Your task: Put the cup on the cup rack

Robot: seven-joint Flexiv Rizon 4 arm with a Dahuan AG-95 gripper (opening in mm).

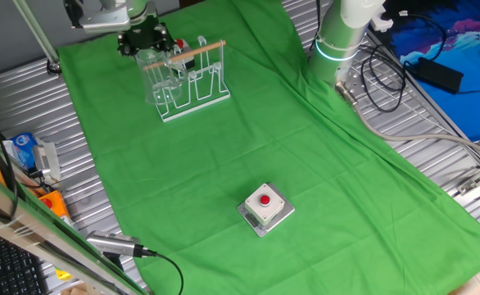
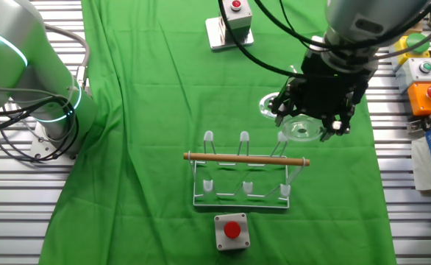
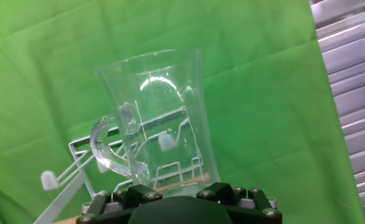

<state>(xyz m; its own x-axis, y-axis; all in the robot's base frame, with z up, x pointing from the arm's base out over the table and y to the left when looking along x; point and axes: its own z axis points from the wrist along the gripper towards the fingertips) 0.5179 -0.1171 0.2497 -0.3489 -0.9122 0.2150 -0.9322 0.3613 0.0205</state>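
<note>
The clear glass cup (image 3: 161,118) with a small side handle fills the hand view, held by its base in my gripper (image 3: 176,194). It also shows in one fixed view (image 1: 160,75) and the other fixed view (image 2: 298,126), above the end of the cup rack. The cup rack (image 1: 192,82) has a white base, thin white loops and a wooden rod with reddish ends; it stands at the far side of the green cloth (image 2: 245,173). My gripper (image 1: 144,38) is shut on the cup, just beside the rack's end.
A grey box with a red button (image 1: 265,207) sits on the green cloth nearer the front. A second button box (image 2: 231,230) stands next to the rack. The robot base (image 1: 344,37) and cables lie at the cloth's edge. Metal table slats surround the cloth.
</note>
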